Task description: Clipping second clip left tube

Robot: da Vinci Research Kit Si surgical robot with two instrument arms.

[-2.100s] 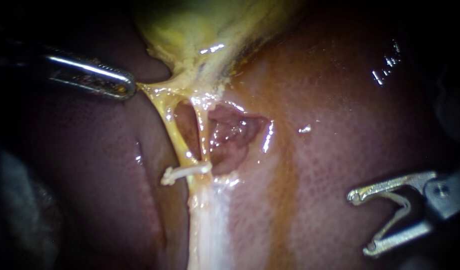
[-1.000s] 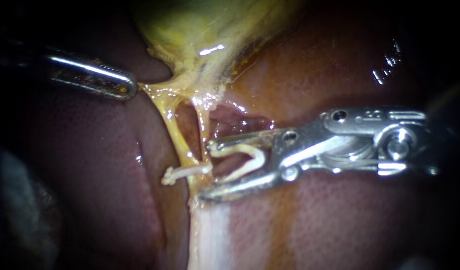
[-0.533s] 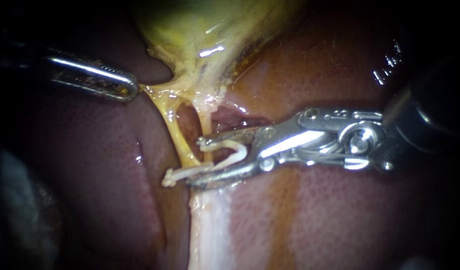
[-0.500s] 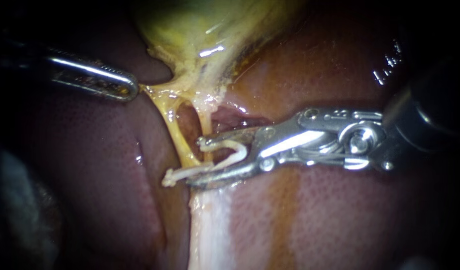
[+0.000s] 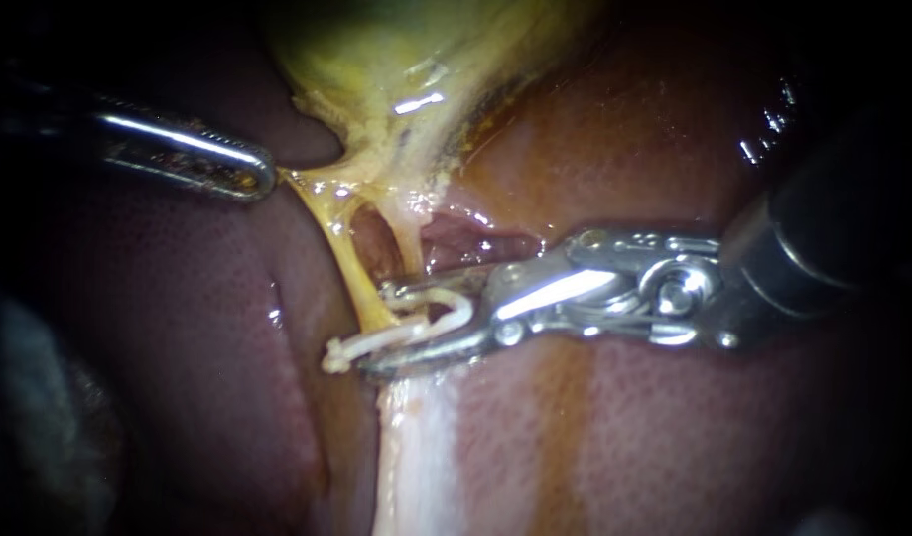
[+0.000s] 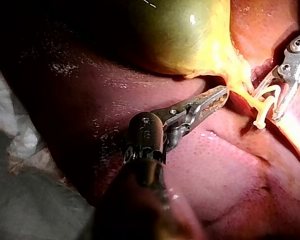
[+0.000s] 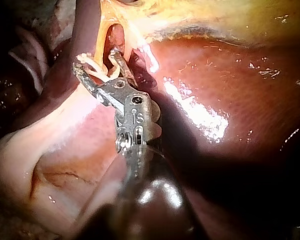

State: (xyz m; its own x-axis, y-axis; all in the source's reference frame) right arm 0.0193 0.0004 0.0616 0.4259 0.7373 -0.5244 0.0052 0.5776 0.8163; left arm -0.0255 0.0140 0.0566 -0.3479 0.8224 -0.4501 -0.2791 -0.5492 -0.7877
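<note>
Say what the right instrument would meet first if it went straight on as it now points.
Most likely the left tube, just ahead of the right instrument and its loaded clip. The placed clip lies close beside its lower jaw. Depth is unclear.

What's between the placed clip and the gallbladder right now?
The left tube and the right tube, with my right instrument reaching in at them carrying an open white clip, right beside the placed clip. The endoscope view shows it.
</note>
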